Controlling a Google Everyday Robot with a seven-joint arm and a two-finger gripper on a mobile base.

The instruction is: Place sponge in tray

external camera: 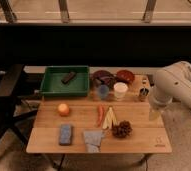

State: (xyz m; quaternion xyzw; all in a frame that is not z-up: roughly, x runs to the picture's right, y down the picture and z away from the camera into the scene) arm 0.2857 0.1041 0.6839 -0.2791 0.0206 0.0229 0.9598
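Note:
The blue sponge (pixel 65 134) lies flat on the wooden table (pixel 139 142), near the front left. The green tray (pixel 54 86) stands at the table's back left, with a small dark object (pixel 68 77) inside it. My white arm (pixel 176 87) comes in from the right. Its gripper (pixel 154 113) hangs over the table's right edge, far from the sponge and the tray, and holds nothing that I can see.
An orange (pixel 63 109), a red chili (pixel 100 114), yellow strips (pixel 109 117), a brown cluster (pixel 122 130) and a grey cloth (pixel 93 140) lie mid-table. A blue cup (pixel 103 91), a white cup (pixel 120 90), two bowls (pixel 114 77) and a small bottle (pixel 143 93) stand behind. A black chair (pixel 6 95) stands left.

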